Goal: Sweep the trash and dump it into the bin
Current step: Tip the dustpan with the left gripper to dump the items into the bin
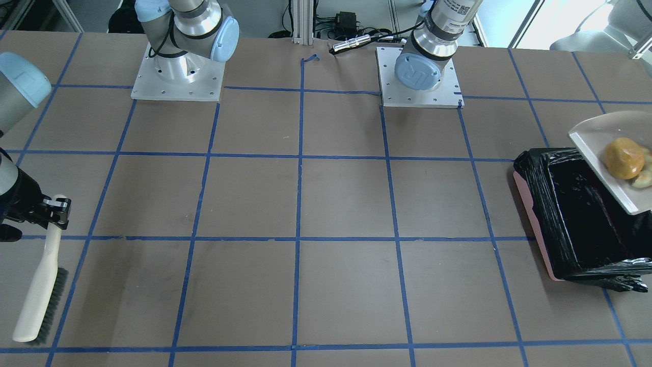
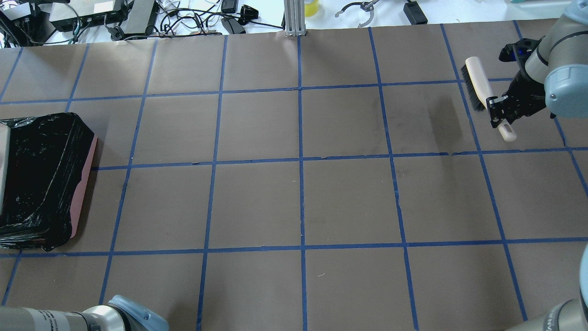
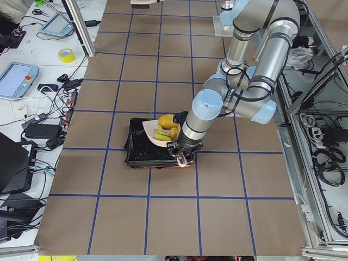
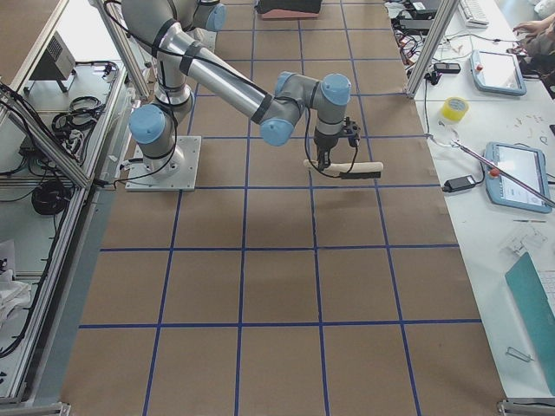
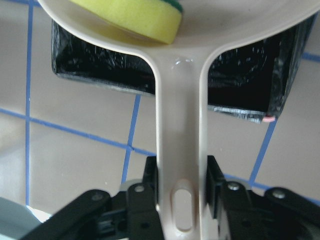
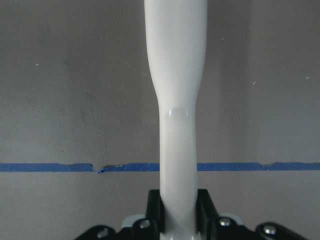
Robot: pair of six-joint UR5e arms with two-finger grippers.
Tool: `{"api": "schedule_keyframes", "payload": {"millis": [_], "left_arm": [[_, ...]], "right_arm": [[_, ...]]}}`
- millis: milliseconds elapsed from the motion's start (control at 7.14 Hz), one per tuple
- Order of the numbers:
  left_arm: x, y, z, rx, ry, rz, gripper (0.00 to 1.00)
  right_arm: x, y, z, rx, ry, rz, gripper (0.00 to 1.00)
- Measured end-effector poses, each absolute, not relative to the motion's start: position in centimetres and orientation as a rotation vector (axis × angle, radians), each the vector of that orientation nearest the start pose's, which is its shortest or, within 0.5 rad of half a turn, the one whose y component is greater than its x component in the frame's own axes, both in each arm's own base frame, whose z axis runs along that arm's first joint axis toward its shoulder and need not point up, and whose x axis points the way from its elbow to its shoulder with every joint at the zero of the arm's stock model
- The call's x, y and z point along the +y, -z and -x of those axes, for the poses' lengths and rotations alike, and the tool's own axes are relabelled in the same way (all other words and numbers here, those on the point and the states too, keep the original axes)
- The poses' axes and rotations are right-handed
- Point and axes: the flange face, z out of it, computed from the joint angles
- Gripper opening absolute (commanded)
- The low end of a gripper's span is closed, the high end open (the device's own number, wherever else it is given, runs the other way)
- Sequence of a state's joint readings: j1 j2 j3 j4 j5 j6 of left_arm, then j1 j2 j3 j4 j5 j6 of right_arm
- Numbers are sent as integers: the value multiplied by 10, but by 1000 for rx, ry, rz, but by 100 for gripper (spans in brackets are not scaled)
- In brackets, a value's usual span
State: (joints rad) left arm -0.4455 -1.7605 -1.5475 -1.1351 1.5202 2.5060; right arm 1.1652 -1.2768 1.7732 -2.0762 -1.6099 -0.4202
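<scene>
jaws of the left gripper [image 5: 181, 200] are pinching the dustpan [image 5: 180, 120] by its handle; beyond them it is holding the trash [image 1: 624, 158] over the bin [image 1: 540, 204]. dumping is in hand, i judge; tipping comes next. far off, the right gripper [image 6: 177, 205] jaws are clamping the brush [image 1: 38, 290].

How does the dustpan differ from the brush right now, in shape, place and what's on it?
The dustpan is a broad scoop; the brush is long and narrow with dark bristles. The dustpan hangs over the bin on the robot's far left; the brush is on its far right. The dustpan carries toy food; the brush nothing. Both are pale, each held by its handle.
</scene>
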Motion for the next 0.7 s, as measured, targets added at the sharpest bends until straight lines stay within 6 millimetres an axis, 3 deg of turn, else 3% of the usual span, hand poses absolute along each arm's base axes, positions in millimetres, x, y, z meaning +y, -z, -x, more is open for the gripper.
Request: {"api": "schedule_keyframes", "payload": {"millis": [140, 280, 700], "left_arm": [[-385, -454, -474, 2148, -155, -1843, 0], [-404, -464, -463, 2039, -293, -1860, 0], [-470, -497, -405, 1619, -717, -1842, 0]], "right_arm": [[-570, -272, 105, 3164, -6, 13, 0], [-568, -264, 102, 3151, 18, 7, 0], [-563, -254, 99, 3134, 16, -59, 0]]}}
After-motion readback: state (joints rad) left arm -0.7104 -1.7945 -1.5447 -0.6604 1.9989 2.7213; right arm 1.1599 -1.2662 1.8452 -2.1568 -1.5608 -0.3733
